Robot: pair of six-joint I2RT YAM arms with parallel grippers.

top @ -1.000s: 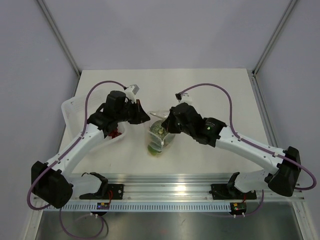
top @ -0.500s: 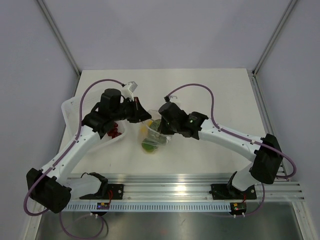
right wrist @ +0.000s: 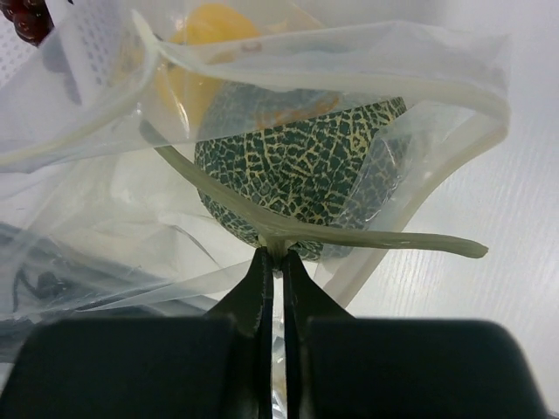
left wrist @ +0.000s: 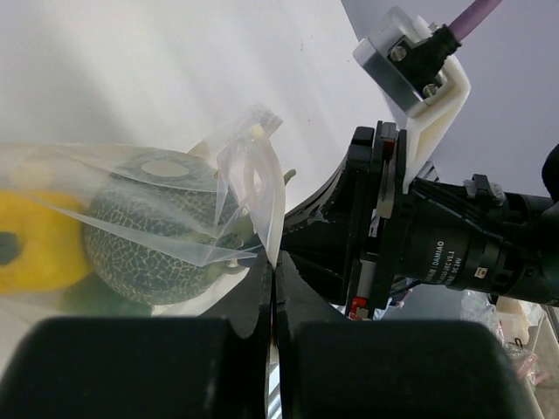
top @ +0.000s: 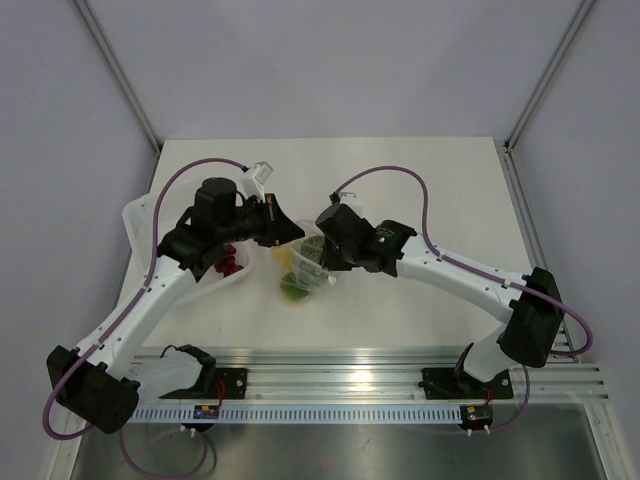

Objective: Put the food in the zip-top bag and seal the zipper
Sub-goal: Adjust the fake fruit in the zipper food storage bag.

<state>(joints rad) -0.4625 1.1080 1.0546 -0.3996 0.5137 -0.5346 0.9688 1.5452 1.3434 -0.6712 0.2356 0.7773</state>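
I have the zip-top bag [top: 304, 266] near the middle of the top view, over the white counter [top: 420, 180], held between both arms. My left pincer [left wrist: 272, 272] is clenched on a thin fold of the bag's clear film at the bottom centre of its wrist view. My right pincer [right wrist: 272, 262] is clenched on the green [right wrist: 393, 241], T-shaped stem of the netted fruit. Both fruits sit inside the bag. The grey-green fruit [right wrist: 297, 166] fills the centre of the right wrist view, and the yellow ball [right wrist: 205, 35] is behind it near the top edge. In the left wrist view the yellow ball [left wrist: 35, 244] lies at the left edge, touching the netted fruit. The mouth gapes open. The white tray [top: 140, 215] stands at centre left, with something red [top: 230, 262] in it.
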